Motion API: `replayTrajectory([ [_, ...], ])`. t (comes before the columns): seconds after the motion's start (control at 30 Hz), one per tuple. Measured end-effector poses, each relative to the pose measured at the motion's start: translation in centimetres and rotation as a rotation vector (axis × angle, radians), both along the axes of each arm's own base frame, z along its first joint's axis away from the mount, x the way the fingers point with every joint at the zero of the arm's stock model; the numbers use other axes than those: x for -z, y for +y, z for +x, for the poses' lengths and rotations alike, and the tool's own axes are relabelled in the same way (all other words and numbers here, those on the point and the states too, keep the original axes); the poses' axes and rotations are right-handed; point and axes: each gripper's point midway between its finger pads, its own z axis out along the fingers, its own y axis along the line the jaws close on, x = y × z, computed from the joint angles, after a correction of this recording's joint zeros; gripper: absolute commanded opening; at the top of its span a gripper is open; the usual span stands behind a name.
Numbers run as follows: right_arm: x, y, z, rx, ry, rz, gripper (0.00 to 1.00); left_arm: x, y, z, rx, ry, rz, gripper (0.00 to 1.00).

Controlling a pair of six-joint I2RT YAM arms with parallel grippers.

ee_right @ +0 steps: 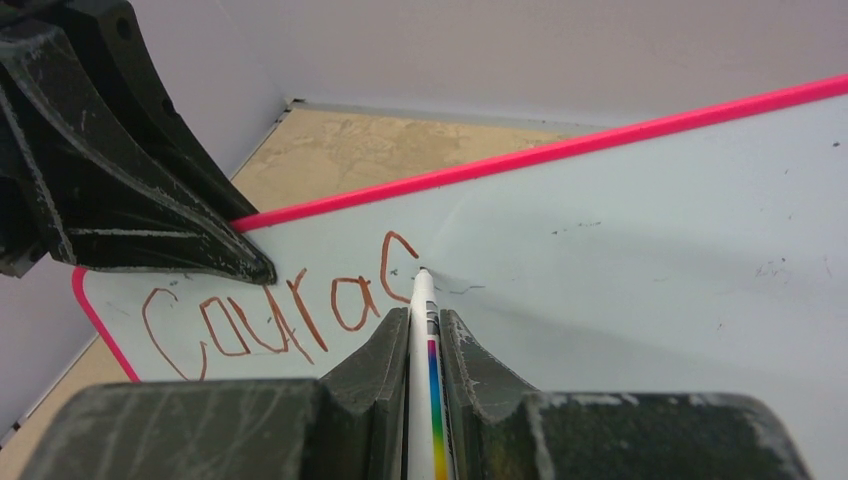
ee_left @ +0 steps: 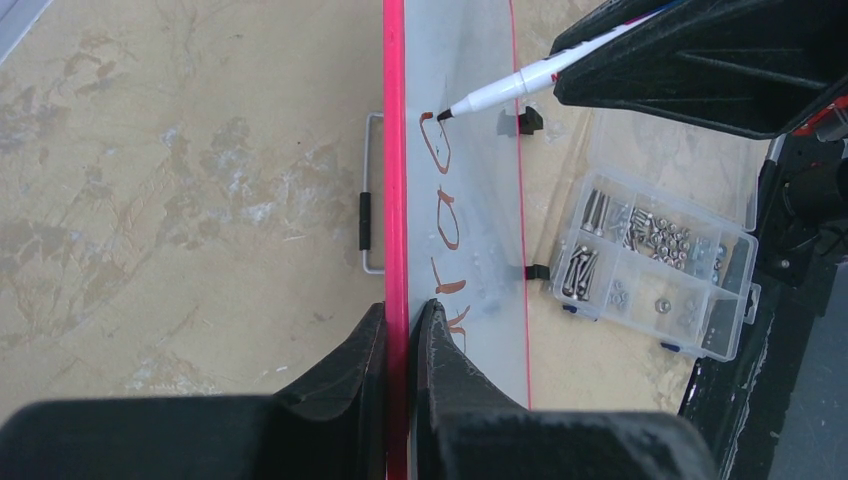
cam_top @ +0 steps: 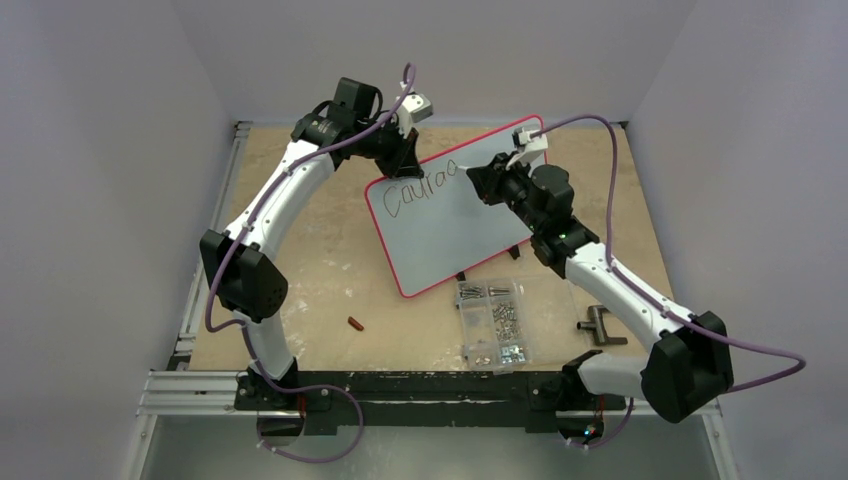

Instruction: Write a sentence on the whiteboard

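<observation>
Whiteboard [cam_top: 450,235]: mid-table between the arms, just beyond the screw box [cam_top: 495,320]. Thin, stiff, probably light, with a slick face; best gripped by the rim. Left gripper [ee_left: 405,315] pinches the pink rim. Right gripper [ee_right: 424,318] clamps the marker [ee_left: 510,88], tip at the sentence [ee_right: 290,310], so far "Coura" and a part-letter.

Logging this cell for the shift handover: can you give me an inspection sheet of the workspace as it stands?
Surface: tan tabletop, blotchy and worn.
Job's things: whiteboard mid-table; sentence reads "Coura" plus a letter begun; marker tip at the board.
Clutter: clear screw box, dark T-shaped tool, small reddish piece.
Grippers: left gripper shut on the whiteboard's pink rim; right gripper shut on the marker.
Cables: purple cables along both arms.
Surroundings: plain pale walls.
</observation>
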Motion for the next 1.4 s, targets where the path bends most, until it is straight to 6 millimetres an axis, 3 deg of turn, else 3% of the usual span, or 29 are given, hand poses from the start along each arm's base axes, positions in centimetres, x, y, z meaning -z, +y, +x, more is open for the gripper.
replayTrajectory([
  [0.23, -1.2, 0.2, 0.7, 0.004, -0.022, 0.003, 0.00, 0.0, 0.0, 0.0, 0.001, -0.001, 0.000, 0.00],
  [0.53, -1.2, 0.3, 0.7, 0.003, -0.022, 0.003, 0.00, 0.0, 0.0, 0.0, 0.000, -0.001, 0.001, 0.00],
  [1.03, 2.1, -0.5, -0.9, -0.001, 0.030, -0.022, 0.00, 0.0, 0.0, 0.0, -0.001, 0.000, 0.002, 0.00],
  [1.4, 2.8, -0.4, -1.4, -0.014, 0.050, -0.021, 0.00, 0.0, 0.0, 0.0, 0.000, 0.001, 0.001, 0.00],
])
